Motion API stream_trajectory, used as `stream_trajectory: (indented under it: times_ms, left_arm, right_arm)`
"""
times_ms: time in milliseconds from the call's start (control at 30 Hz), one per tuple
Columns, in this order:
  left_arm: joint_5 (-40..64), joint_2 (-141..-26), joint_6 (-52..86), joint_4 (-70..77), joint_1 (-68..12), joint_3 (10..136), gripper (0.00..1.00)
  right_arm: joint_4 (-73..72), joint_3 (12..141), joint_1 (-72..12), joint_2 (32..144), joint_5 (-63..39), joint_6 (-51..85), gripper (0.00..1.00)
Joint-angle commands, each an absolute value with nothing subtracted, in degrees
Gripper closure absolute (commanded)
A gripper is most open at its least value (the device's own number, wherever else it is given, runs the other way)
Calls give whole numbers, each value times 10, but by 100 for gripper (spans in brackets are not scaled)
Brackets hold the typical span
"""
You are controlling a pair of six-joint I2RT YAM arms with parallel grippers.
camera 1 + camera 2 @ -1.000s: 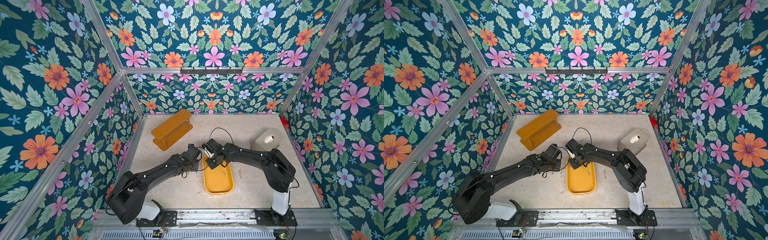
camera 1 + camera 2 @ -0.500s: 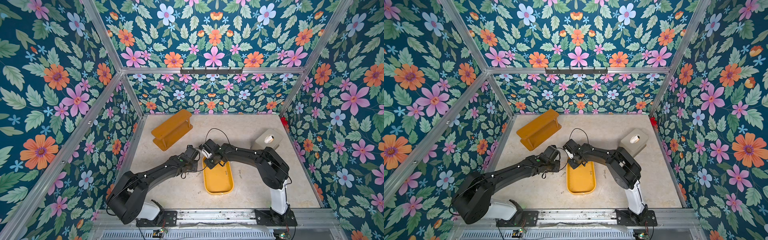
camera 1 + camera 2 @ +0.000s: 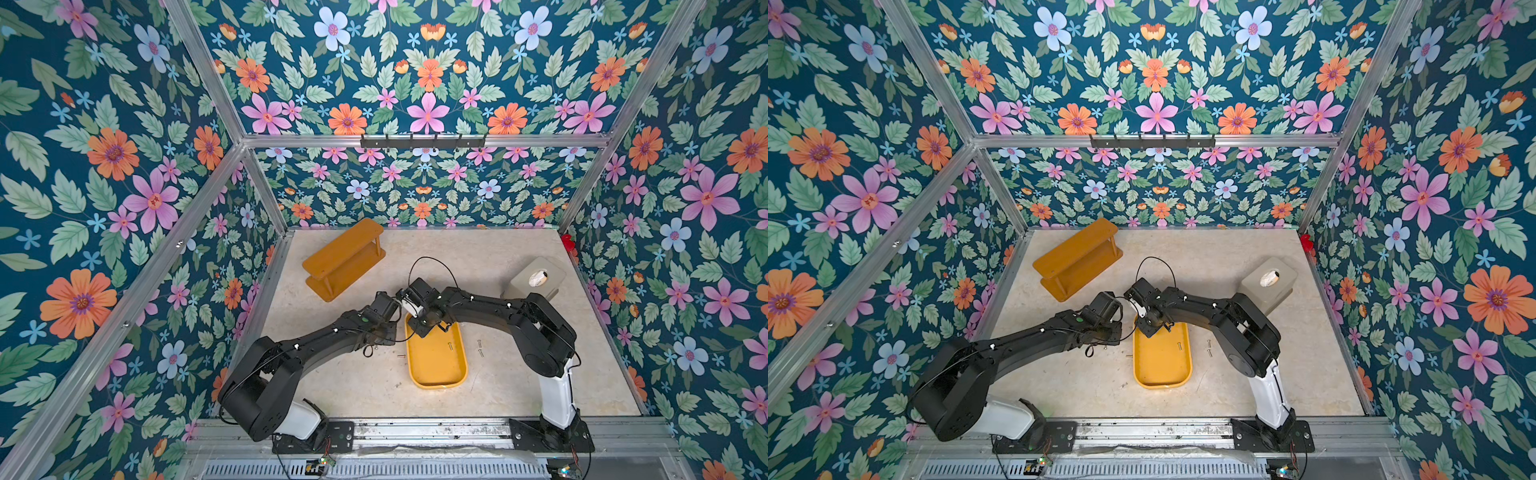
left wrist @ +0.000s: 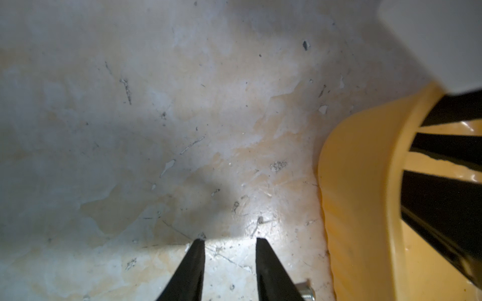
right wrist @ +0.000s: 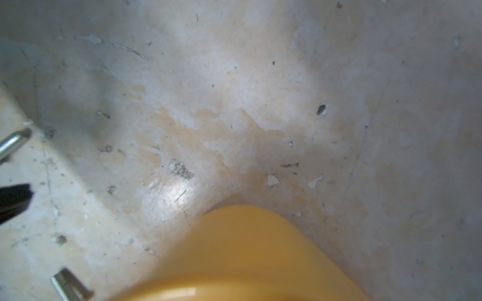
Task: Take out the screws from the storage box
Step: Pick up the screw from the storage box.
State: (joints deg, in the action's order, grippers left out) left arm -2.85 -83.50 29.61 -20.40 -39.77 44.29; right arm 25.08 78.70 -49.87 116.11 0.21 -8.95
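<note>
Inside the storage box (image 3: 432,368) one screw (image 3: 450,345) lay along its length, on the robot's side of the right jaws, the nearer pair, which hung over the box's far end, opening not discernible. Left jaws, part open and empty, stood beside it over the bench (image 3: 374,390).

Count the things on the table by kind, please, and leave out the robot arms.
Metal screws: 4 in sight in a top view
Yellow tray: 1
Two-tier orange-brown shelf: 1
Grey-beige box: 1
Total: 7; more screws may lie hidden.
</note>
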Motion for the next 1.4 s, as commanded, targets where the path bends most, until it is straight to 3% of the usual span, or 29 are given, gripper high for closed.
stream_trajectory:
  times_ms: [0, 133, 500, 767, 1100, 1367]
  left_arm:
    - [-24, -839, 288, -196, -397, 446, 62]
    - [-23, -843, 287, -194, -396, 446, 62]
    - [-19, -848, 281, -192, -396, 450, 61]
    - [-15, -854, 279, -189, -395, 454, 62]
    - [-14, -852, 279, -188, -396, 451, 61]
    - [-9, -853, 280, -182, -396, 449, 62]
  right_arm:
    - [262, 786, -499, 1170, 1, -112, 64]
    - [267, 789, -498, 1175, -6, -114, 66]
    - [366, 823, -494, 1190, -13, -99, 85]
    - [394, 831, -494, 1187, -18, -101, 85]
    - [413, 854, -501, 1209, 0, -100, 74]
    - [436, 859, -502, 1225, 14, -103, 82]
